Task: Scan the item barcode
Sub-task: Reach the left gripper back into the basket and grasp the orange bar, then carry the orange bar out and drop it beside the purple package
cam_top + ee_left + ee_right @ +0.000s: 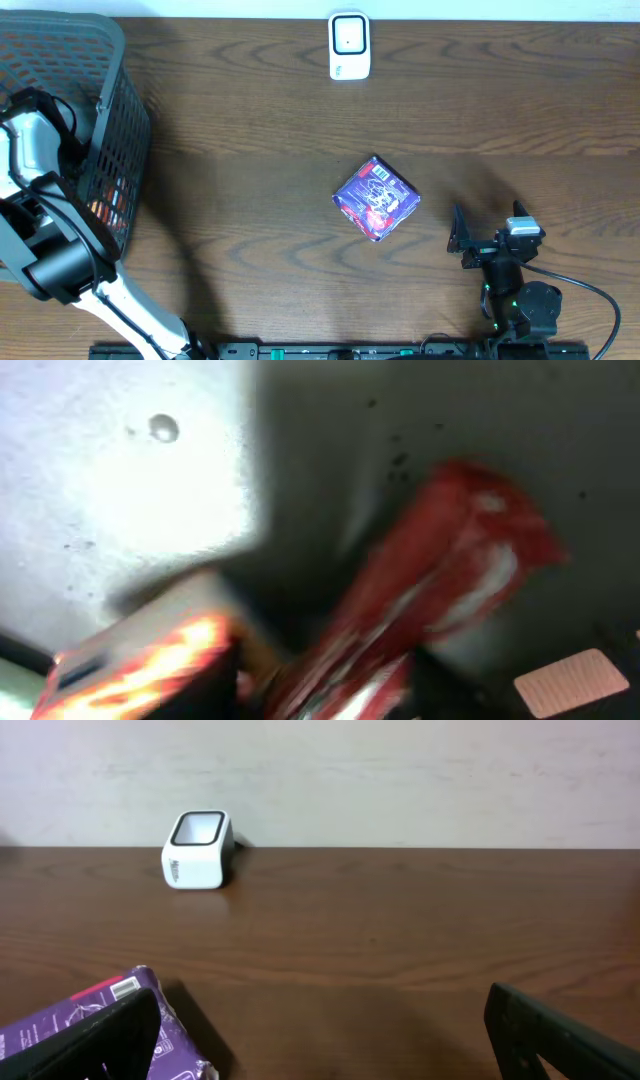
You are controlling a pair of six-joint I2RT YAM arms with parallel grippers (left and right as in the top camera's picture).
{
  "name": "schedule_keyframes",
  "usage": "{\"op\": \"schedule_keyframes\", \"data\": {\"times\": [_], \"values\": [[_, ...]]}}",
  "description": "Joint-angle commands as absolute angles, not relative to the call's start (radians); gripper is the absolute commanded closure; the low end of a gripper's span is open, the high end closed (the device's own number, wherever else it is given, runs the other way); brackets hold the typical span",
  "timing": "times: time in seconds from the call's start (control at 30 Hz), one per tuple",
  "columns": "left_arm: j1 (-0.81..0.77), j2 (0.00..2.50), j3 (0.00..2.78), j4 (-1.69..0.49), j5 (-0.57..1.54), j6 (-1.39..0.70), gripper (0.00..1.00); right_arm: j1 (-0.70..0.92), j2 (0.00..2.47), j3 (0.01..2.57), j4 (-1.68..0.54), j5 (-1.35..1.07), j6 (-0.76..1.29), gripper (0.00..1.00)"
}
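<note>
The purple pack (376,198) lies on the tabletop (250,150), well in front of the scanner (349,45). Farther front-right of the scanner, the right fingers (545,1038) stand spread. Far left of the scanner, the left arm (30,150) reaches into the basket (115,95); whether its fingers are spread I cannot tell.

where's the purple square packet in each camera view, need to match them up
overhead: the purple square packet lies just right of centre on the brown wooden table, turned like a diamond.
left wrist: not in it; only blurred red packaging shows.
right wrist: bottom left corner, cut off by the frame.
shared landmark: the white box-shaped scanner, top centre overhead, upper left in the right wrist view.
</note>
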State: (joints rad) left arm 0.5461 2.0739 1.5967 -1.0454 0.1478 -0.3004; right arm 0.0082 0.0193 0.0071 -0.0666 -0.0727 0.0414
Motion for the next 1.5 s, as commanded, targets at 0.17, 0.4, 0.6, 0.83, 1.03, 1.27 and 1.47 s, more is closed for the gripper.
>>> {"op": "schedule_keyframes", "data": {"times": [0.17,0.4,0.6,0.83,1.03,1.27,1.47], "values": [[0.537,2.091,1.650,-1.078,0.212,-0.289,0.93,0.015,0.020,0.006,-0.071,-0.069,0.051,0.01],[0.594,1.899,1.780,-1.101,0.334,-0.290,0.93,0.015,0.020,0.006,-0.071,-0.069,0.051,0.01],[0.627,1.572,1.786,-1.036,0.355,-0.299,0.93,0.015,0.020,0.006,-0.071,-0.069,0.051,0.01],[0.543,1.267,1.786,-1.027,0.424,-0.361,0.93,0.015,0.020,0.006,-0.071,-0.070,0.051,0.01],[0.236,1.228,1.780,-1.031,0.513,-0.295,0.93,0.015,0.020,0.006,-0.071,-0.069,0.051,0.01],[-0.226,1.457,1.661,-1.031,0.504,-0.270,0.93,0.015,0.020,0.006,-0.071,-0.069,0.051,0.01],[-0.378,1.713,1.645,-1.001,0.448,-0.271,0.93,0.015,0.020,0.006,-0.071,-0.070,0.051,0.01]]}}
